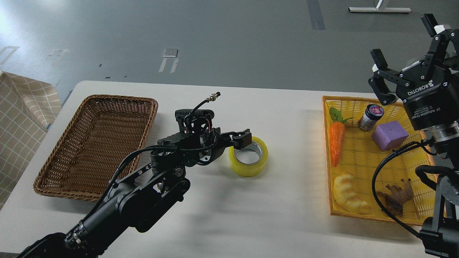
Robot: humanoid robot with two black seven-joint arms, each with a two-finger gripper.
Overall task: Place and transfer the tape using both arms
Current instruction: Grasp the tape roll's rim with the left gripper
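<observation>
The tape (250,167), a wide yellow translucent roll with a white printed core, lies flat in the middle of the white table (279,215). My left gripper (242,140) reaches in from the left and sits at the roll's upper left rim, fingertips over the edge of the core. Its jaws look open, and I cannot tell if they touch the roll. My right gripper (403,41) is open and empty, held high over the far right corner of the yellow basket (325,150), far from the tape.
The yellow basket on the right holds a toy carrot (336,139), a small jar (369,116), a purple block (389,134), a bread toy (349,197) and a brown toy (396,199). An empty brown wicker basket (96,139) stands left. A checked cloth (18,118) hangs off-table at the left.
</observation>
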